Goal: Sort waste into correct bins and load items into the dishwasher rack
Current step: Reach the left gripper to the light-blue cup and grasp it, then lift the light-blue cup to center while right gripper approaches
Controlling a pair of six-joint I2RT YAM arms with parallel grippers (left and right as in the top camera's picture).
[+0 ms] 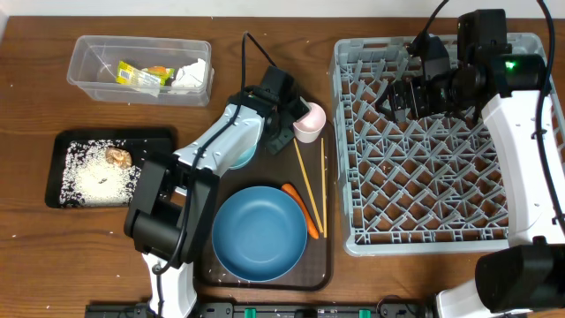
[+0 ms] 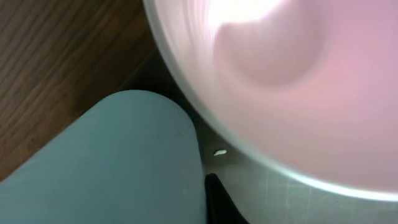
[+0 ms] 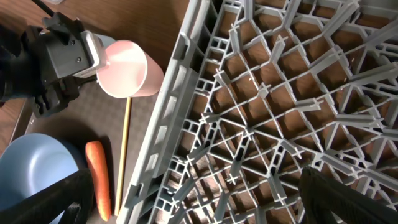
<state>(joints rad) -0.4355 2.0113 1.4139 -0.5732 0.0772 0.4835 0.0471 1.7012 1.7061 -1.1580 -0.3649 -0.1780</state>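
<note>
My left gripper [image 1: 290,117] is at the light-blue piece beside the pale pink cup [image 1: 310,122] at the back of the brown serving tray. The left wrist view looks into the cup [image 2: 292,68], with a light-blue cup or bowl [image 2: 112,168] beside it. That piece is partly under my arm [image 1: 243,155]. The large blue plate [image 1: 259,232], the carrot [image 1: 302,210] and two chopsticks [image 1: 311,181] lie on the tray. My right gripper [image 1: 397,99] is open and empty above the grey rack [image 1: 346,132]. The right wrist view [image 3: 199,199] shows the pink cup [image 3: 127,68] and carrot [image 3: 97,177].
The clear tub [image 1: 141,40] at the back left holds a yellow-green wrapper [image 1: 137,75] and a white tissue [image 1: 190,75]. The black tray [image 1: 115,134] holds rice [image 1: 97,181] and a brown lump [image 1: 118,156]. The serving tray's rim [image 1: 328,265] lies against the rack.
</note>
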